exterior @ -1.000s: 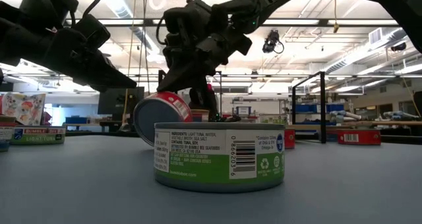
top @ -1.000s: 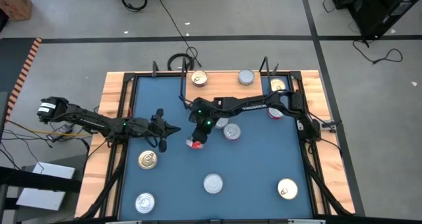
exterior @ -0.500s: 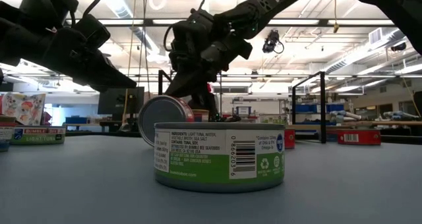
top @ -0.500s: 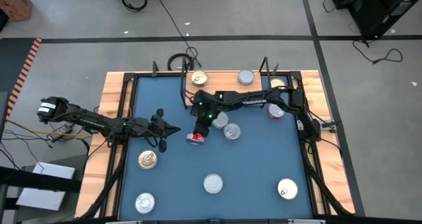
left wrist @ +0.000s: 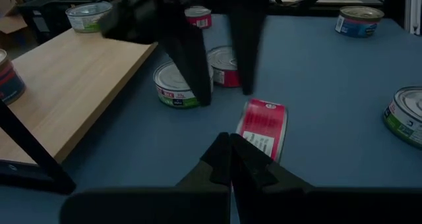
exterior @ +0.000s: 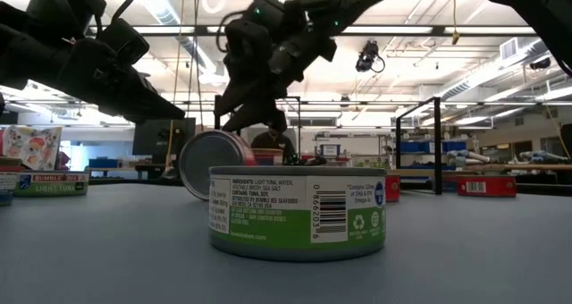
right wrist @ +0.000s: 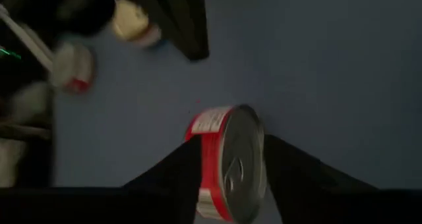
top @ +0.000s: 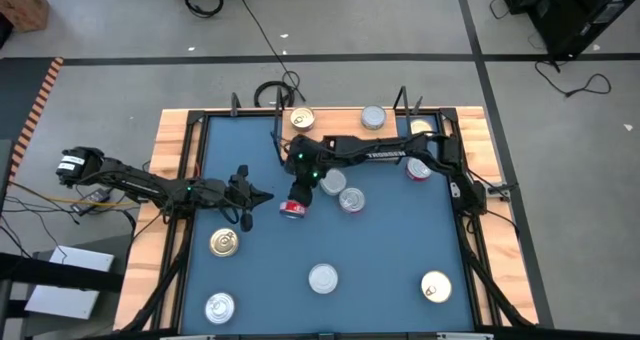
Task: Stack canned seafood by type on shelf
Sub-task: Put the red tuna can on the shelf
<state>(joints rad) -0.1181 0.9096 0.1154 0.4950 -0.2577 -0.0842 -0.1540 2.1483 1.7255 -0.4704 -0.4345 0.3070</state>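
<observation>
Now | tins (top: 322, 277): 4 gold, 5 silver, 2 red | left hand (top: 264, 196) pressed together | right hand (top: 297, 199) spread

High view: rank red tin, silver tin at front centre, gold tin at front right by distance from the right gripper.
1. Red tin: on its edge, right at the right gripper, mid-table.
2. Silver tin: front centre, well clear of the gripper.
3. Gold tin: front right corner, farthest.

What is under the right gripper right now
A red-sided tin lies on its side on the blue table beneath the right gripper. Its open fingers no longer grip it.
</observation>
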